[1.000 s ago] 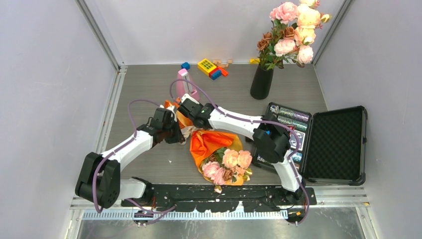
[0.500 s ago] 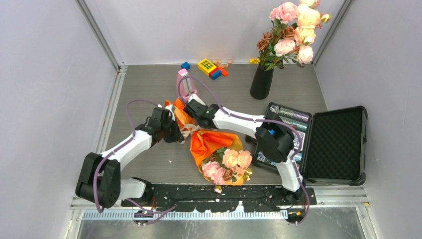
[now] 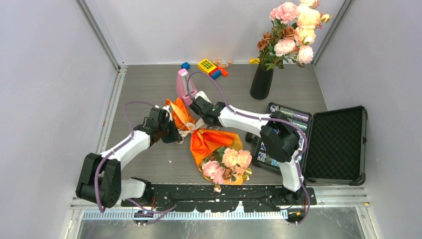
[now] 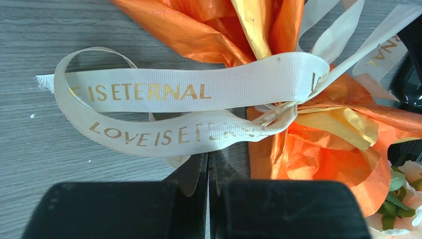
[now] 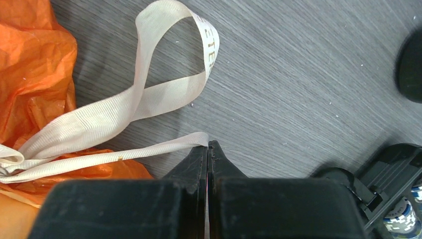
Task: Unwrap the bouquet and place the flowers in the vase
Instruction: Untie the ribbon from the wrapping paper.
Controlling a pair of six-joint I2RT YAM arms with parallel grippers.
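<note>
Jaws: left and right pressed together, each pinching a ribbon tail point(image 5: 124, 154).
Bouquet point(image 3: 215, 149): on the counter point(image 3: 144, 84) between them, knot point(image 4: 286, 107) tied.
Pull: I draw both tails outward, steady and low.

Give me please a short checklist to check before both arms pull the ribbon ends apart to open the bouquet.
1. Left gripper shut on a ribbon tail: ok.
2. Right gripper shut on the other ribbon end: ok, but it holds only the very tip.
3. Knot undone: not ok, it is tied.
4. Orange paper off the bouquet: not ok, it is wrapped.
5. Vase upright: ok.
6. Room in the vase: cannot tell; it already holds roses.
</note>
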